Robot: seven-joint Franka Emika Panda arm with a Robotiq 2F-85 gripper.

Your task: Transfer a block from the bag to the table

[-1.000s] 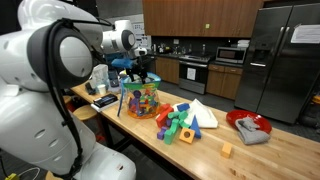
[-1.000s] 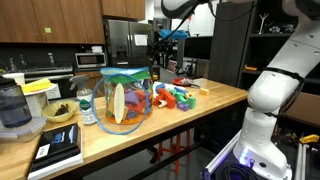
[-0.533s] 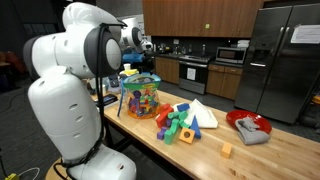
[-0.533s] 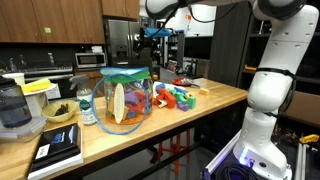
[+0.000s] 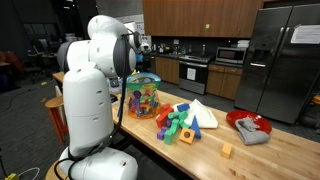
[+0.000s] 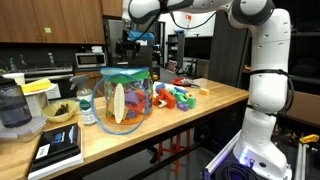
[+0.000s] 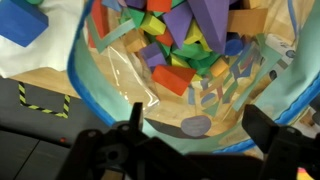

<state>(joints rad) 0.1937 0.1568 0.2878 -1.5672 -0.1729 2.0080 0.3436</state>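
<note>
The clear bag (image 5: 143, 97) with a bluish rim stands on the long wooden table (image 5: 272, 160), full of multicoloured blocks. It also shows in an exterior view (image 6: 124, 101), on the table (image 6: 205, 108). In the wrist view I look straight down into the bag (image 7: 110, 75) at the blocks (image 7: 175, 45). My gripper (image 7: 200, 130) is open and empty, its two dark fingers apart above the bag's rim. In an exterior view the gripper (image 6: 136, 42) hangs well above the bag. In the exterior view with the robot's body in front, the body mostly hides it.
A pile of loose blocks (image 5: 182, 122) lies beside the bag, with one orange block (image 5: 226, 150) apart. A red bowl with grey cloth (image 5: 250, 127) sits farther along. A blender (image 6: 12, 108), a bowl (image 6: 58, 112) and a book (image 6: 57, 148) stand at the table's other end.
The arm has swung round, and the robot's body now fills less of one exterior view. The gripper has moved sideways to a spot above the bag, still open.
</note>
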